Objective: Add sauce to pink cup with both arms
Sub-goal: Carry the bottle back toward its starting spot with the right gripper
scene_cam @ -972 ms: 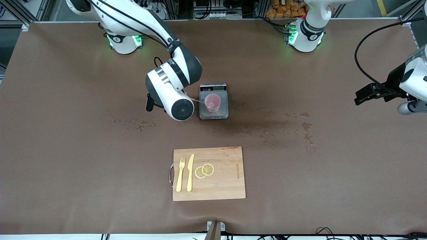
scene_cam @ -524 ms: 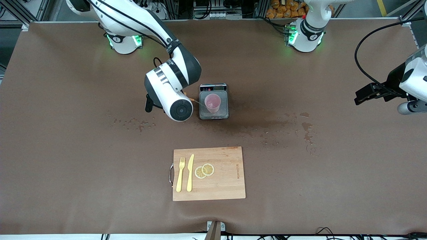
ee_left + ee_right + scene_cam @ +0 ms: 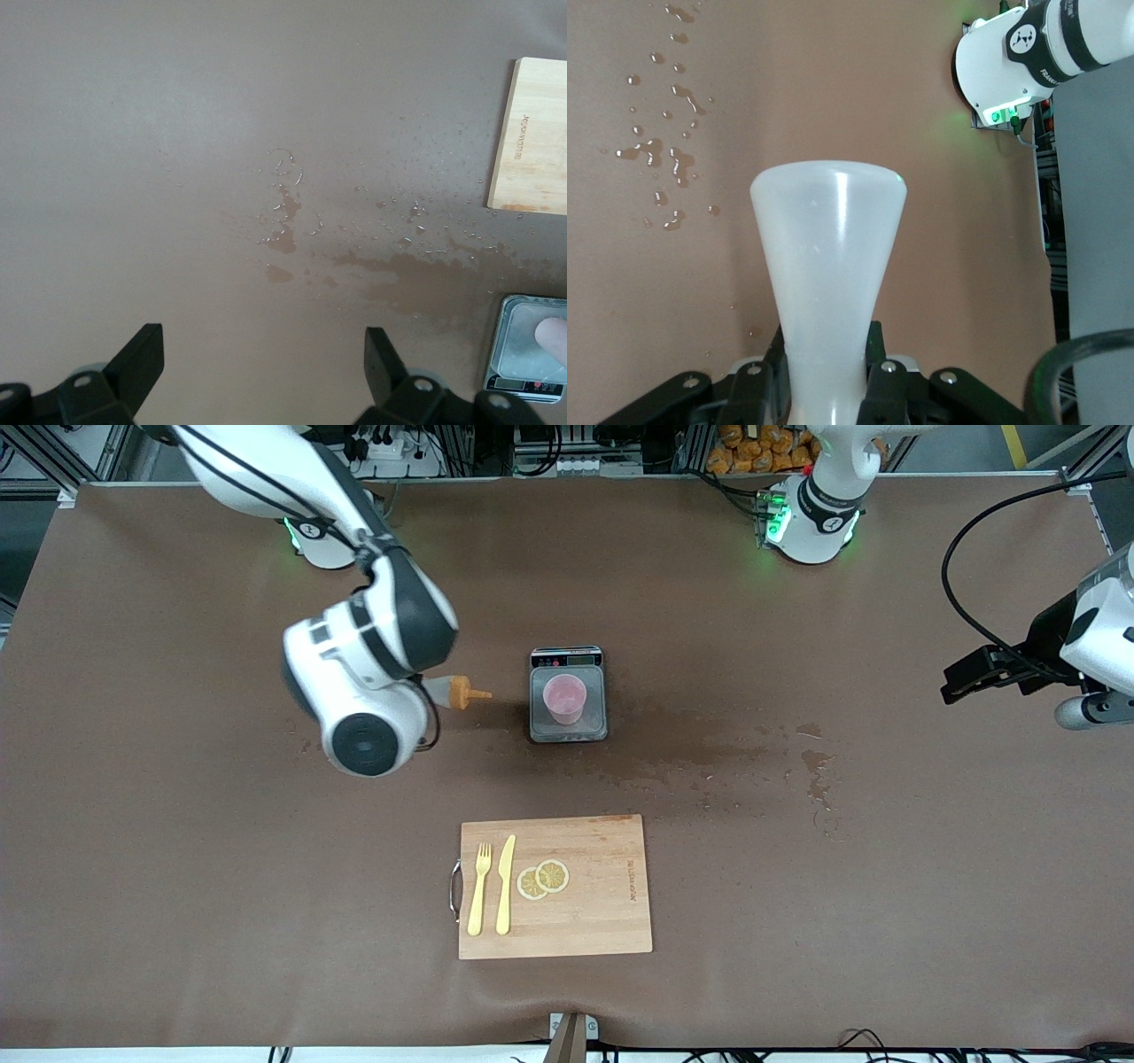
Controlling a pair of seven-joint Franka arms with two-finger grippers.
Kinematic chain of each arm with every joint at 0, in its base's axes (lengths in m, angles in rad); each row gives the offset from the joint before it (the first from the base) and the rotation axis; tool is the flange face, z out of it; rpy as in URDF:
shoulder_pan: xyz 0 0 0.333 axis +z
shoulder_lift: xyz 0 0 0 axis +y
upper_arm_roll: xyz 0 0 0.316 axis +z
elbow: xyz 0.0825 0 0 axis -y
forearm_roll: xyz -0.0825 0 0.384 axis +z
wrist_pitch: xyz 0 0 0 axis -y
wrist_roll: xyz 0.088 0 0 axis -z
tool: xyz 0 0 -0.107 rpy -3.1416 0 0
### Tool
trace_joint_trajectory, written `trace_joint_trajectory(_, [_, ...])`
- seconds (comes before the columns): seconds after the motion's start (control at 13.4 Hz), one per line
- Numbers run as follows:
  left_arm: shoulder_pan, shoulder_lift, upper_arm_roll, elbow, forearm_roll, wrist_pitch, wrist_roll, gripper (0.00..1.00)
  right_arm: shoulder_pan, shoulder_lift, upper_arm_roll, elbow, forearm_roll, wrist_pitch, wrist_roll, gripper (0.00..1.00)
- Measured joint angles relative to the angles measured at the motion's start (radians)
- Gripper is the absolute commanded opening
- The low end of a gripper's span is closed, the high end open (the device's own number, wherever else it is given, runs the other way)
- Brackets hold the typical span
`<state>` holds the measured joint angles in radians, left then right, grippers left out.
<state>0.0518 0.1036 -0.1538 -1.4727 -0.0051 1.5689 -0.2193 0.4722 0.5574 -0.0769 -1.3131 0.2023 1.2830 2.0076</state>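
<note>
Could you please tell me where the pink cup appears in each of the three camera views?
Front view: pink cup stands on the scale, mid-table.
Left wrist view: only its edge shows, on the scale.
Right wrist view: not in it.
Shared landmark: the scale.

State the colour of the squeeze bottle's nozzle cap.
Orange; the nozzle cap shows best in the front view.

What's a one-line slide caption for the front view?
Right claw holds the sauce bottle tipped sideways beside the scale bearing the pink cup; left claw waits open.
</note>
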Motion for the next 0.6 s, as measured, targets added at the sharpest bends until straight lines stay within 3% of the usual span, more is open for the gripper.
trace_joint_trajectory(0.22, [0.000, 0.000, 0.000, 0.000, 0.000, 0.000, 0.000, 1.00, -0.061, -0.023, 0.000, 0.000, 0.024, -0.035, -0.119, 0.36])
trace_joint_trajectory(0.6, [0.001, 0.000, 0.000, 0.000, 0.000, 0.000, 0.000, 1.00, -0.240, -0.052, -0.003, 0.000, 0.137, -0.095, -0.351, 0.37])
